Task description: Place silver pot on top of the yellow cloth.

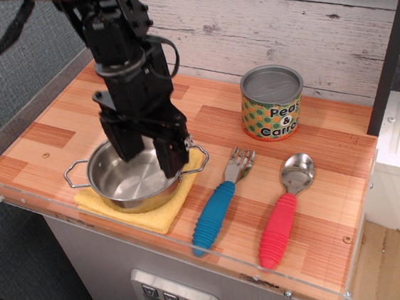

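The silver pot sits upright on the yellow cloth near the table's front left edge. Its wire handles stick out left and right. My gripper hangs just above the pot's back right part. Its jaws are apart and hold nothing. One finger is over the pot's inside and the other finger is over the right rim. The arm hides part of the pot's far rim.
A green-and-orange "Peas & Carrots" can stands at the back right. A blue-handled fork and a red-handled spoon lie right of the cloth. A clear plastic lip runs along the table's front edge.
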Controlling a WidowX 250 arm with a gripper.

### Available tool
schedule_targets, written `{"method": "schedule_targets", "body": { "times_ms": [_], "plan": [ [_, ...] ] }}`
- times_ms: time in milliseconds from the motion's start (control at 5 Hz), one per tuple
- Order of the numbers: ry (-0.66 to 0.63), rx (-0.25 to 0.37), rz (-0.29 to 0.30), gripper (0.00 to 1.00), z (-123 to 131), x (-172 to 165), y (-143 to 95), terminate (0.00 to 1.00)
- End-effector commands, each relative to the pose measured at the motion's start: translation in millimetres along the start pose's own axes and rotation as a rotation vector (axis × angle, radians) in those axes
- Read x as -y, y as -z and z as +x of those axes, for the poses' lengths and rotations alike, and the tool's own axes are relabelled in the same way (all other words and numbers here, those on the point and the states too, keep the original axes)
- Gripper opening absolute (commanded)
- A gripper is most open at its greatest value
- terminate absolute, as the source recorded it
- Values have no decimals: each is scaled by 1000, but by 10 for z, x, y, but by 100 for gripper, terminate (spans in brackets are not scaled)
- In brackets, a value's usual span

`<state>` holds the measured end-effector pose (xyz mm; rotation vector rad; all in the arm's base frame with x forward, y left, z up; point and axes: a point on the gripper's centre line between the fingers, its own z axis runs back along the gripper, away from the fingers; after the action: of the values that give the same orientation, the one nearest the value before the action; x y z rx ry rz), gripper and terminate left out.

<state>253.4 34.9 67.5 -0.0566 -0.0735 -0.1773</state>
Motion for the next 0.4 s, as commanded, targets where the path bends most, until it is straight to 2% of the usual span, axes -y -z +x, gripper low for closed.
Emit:
{"method": "schedule_targets", "body": {
  "times_ms": [0, 200],
  "plan": [
    [-30, 59, 106, 100, 252, -171, -274, 0],
    [-98, 98, 113, 100, 316, -341, -403, 0]
  ]
}}
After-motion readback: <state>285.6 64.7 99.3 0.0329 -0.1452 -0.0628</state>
